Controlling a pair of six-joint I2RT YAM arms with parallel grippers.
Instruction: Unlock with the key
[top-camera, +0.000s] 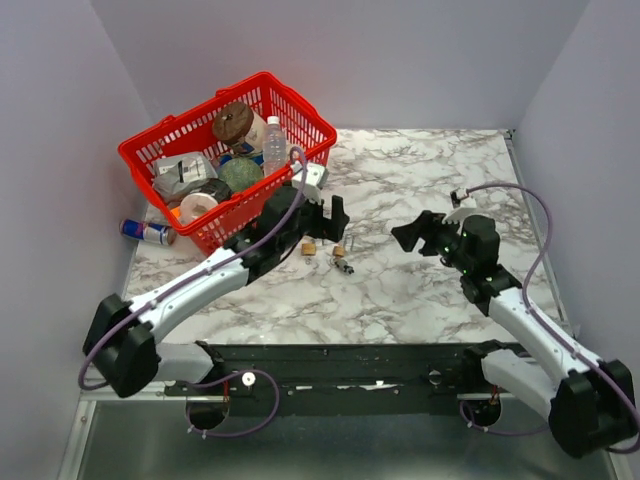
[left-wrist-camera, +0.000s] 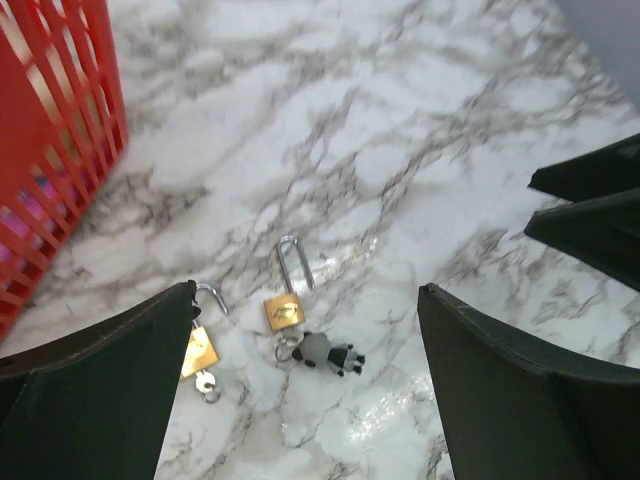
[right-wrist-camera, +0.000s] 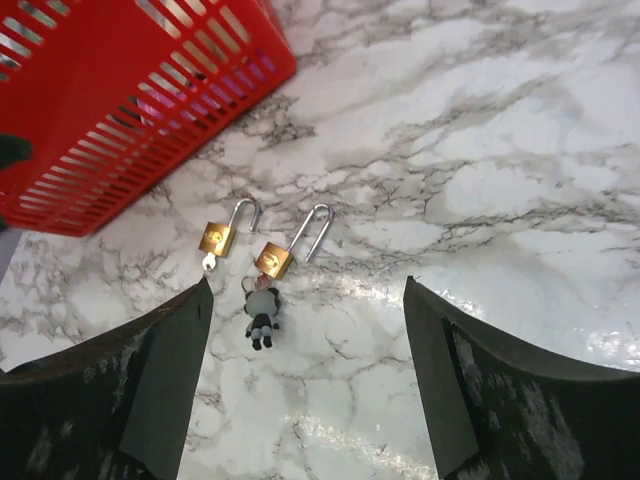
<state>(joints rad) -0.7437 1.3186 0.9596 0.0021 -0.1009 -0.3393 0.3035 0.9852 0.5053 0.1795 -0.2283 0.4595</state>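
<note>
**Both padlocks open, both grippers empty**

A can (top-camera: 146, 232) lies at the left edge of the table (top-camera: 420, 170), against the red basket (top-camera: 190, 113) in the far left corner. The can's label and the labels on the goods in the basket are too blurred to read.

The left gripper (top-camera: 326, 218) hangs just right of the basket with its jaws spread wide and nothing between them. Below it, near the table's middle, the left padlock (right-wrist-camera: 217, 239) and the right padlock (right-wrist-camera: 272, 260) lie side by side, apart, each with its shackle swung up. A stamp shows on each brass body but is too small to read.

The key (right-wrist-camera: 262, 318) lies flat, its head touching the bottom of the left padlock. I cannot tell if the blade is in the lock.

The right gripper (top-camera: 410, 226) is well right of the locks, jaws apart and empty.
</note>
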